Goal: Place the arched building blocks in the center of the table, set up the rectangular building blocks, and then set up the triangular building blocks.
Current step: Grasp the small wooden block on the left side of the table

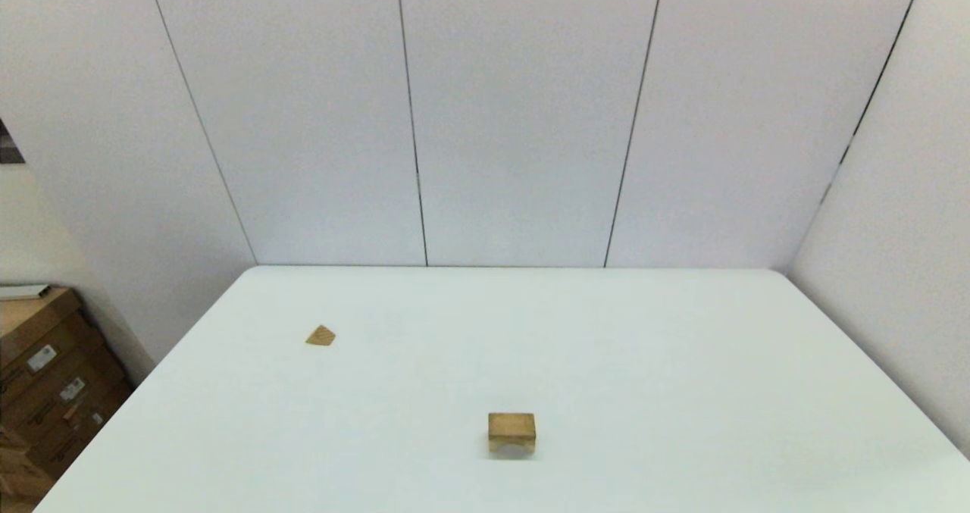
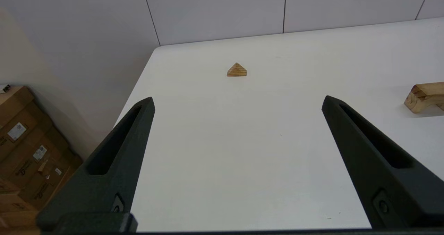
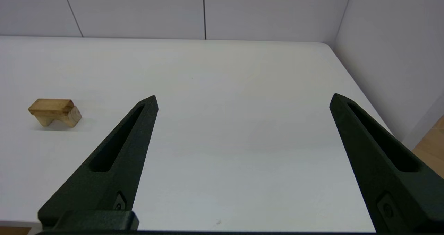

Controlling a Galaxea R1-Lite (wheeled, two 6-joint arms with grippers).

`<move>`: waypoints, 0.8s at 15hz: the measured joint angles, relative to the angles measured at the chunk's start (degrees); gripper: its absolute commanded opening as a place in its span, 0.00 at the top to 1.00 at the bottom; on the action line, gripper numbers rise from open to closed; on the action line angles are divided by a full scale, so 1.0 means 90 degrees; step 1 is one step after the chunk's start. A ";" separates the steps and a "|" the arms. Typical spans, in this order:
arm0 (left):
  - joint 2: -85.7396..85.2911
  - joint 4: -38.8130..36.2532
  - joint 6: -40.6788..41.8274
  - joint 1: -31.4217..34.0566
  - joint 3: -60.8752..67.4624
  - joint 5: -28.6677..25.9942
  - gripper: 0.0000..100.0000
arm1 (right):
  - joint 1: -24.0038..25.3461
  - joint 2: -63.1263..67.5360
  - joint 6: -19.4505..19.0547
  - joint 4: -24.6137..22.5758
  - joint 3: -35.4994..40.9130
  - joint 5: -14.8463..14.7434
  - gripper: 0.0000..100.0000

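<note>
The arched building block (image 1: 511, 426) stands on its two legs on the white table (image 1: 682, 392), near the front middle. It also shows in the left wrist view (image 2: 425, 95) and in the right wrist view (image 3: 55, 112). The triangular building block (image 1: 320, 336), a small striped wedge, lies far back on the left, and straight ahead of my left gripper (image 2: 237, 98) as the wedge (image 2: 237, 70). I cannot make out the rectangular building block as a separate piece in any view. My left gripper and my right gripper (image 3: 243, 96) both hang open and empty near the table's front edge, outside the head view.
Stacked cardboard boxes (image 1: 45, 376) sit on the floor left of the table, and also show in the left wrist view (image 2: 31, 148). White panel walls close off the back and the right side. The table's right edge (image 3: 360, 89) runs close to the right wall.
</note>
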 measured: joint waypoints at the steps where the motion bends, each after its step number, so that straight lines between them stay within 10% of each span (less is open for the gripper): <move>1: 0.0000 0.0000 -0.0012 0.0000 0.0000 0.0000 0.00 | 0.0000 0.0000 0.0000 0.0000 0.0000 -0.0003 0.00; 12: 0.0416 0.0294 0.0322 0.0009 -0.0484 -0.0112 0.00 | -0.0003 0.0000 0.0000 0.0000 0.0000 0.0000 0.00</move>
